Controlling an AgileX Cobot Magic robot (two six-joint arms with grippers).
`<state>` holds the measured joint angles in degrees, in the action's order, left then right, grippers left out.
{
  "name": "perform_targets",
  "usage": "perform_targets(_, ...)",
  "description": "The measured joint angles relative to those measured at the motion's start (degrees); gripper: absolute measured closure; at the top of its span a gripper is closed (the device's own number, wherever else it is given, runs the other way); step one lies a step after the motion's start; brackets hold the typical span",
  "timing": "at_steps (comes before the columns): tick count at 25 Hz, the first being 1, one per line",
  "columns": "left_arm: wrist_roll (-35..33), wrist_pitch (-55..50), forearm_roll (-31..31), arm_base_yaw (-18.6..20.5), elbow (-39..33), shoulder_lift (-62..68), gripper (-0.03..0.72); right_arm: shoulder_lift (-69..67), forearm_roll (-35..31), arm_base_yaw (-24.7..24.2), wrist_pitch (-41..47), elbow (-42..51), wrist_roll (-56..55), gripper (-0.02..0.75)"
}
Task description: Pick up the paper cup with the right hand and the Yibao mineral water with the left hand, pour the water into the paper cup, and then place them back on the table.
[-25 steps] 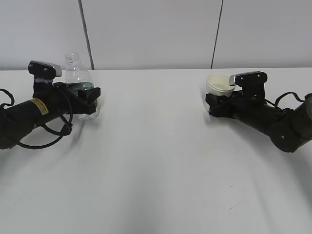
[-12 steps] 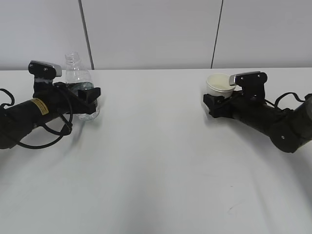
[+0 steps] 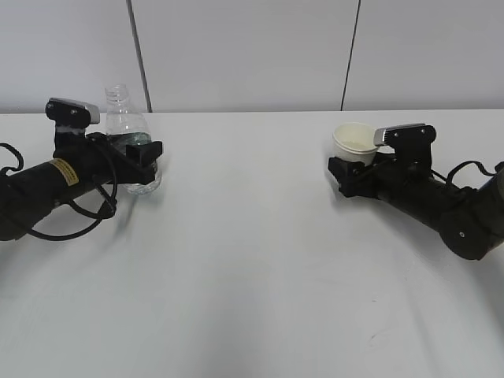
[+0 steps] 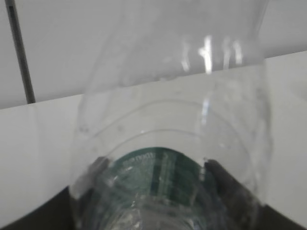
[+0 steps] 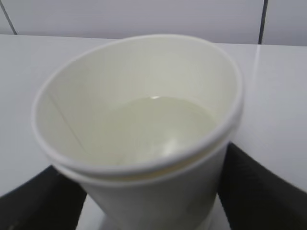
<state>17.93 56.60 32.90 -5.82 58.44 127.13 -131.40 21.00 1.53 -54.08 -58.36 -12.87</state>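
On the left of the table, your left arm lies low with its claw clamped around the bottle at the label band. The bottle stands upright, capless, its base at the table surface; whether it rests there or hangs just clear you cannot tell from the exterior view. In the left wrist view the bottle fills the frame, the dark fingers pressed to either side of its green label. No water level can be made out in it.

Across the middle, bare white tabletop separates your two arms, well apart.

On the right, your right arm reaches in from the edge, and its claw is open around the cup, which sits upright at the claw's tip with its rim above the fingers. In the right wrist view the cup stands loose between the two opened black fingers, and water lies in its bottom. The cup's base rests on the table.
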Motion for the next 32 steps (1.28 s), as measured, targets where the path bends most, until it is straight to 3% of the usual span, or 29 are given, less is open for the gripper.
perform_targets(15,0.0,0.0,0.0,0.0,0.0,0.0,0.310,1.3,0.0,0.0,1.9,0.8,-2.1,0.121)
perform_targets(22,0.0,0.0,-0.1,0.0,0.0,0.0,0.310,1.3,0.0,0.0,1.9,0.8,-2.9,0.166)
perform_targets(32,0.0,0.0,-0.1,0.0,0.0,0.0,0.311,1.3,1.9,0.0,1.2,0.8,-4.1,0.085)
